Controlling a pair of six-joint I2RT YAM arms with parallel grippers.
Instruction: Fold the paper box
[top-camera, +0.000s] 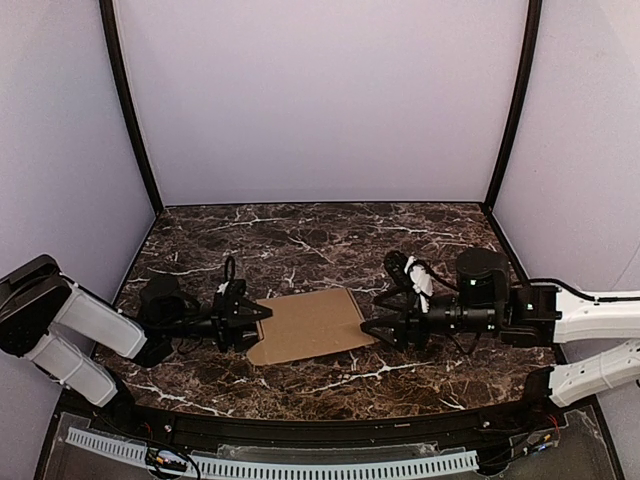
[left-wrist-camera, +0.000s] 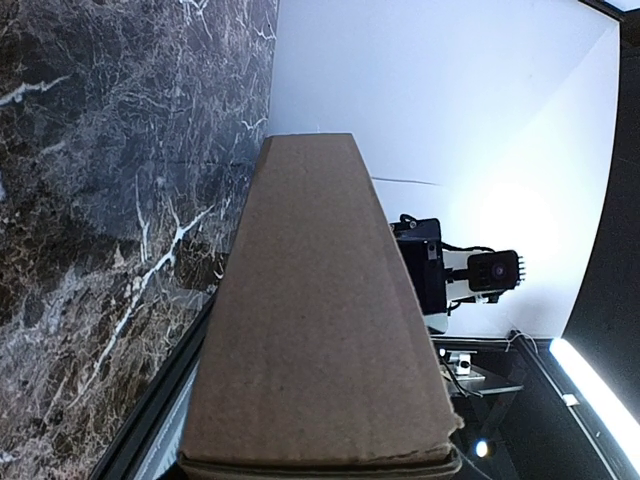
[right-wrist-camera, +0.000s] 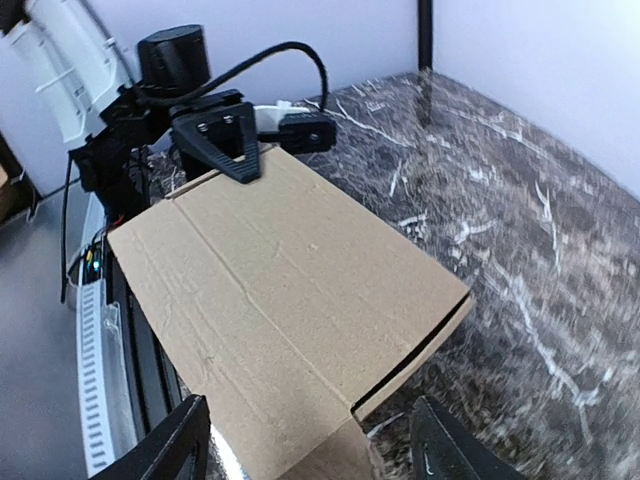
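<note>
The paper box (top-camera: 310, 322) is a flattened brown cardboard piece lying between my two grippers near the table's front. My left gripper (top-camera: 258, 318) is at its left edge. In the right wrist view one of the left gripper's black fingers (right-wrist-camera: 228, 147) presses on top of the cardboard's far end, so that gripper is shut on the box. The left wrist view is filled by the box (left-wrist-camera: 320, 330), and that gripper's own fingers are hidden. My right gripper (right-wrist-camera: 312, 452) is open, its fingers standing either side of the near end of the box (right-wrist-camera: 280, 290) without touching it. A slit gapes between the box's two layers.
The dark marble table (top-camera: 320, 240) is walled by white panels on three sides, with black posts in the back corners. A white perforated strip (top-camera: 300, 466) and cables run along the front edge behind the arm bases.
</note>
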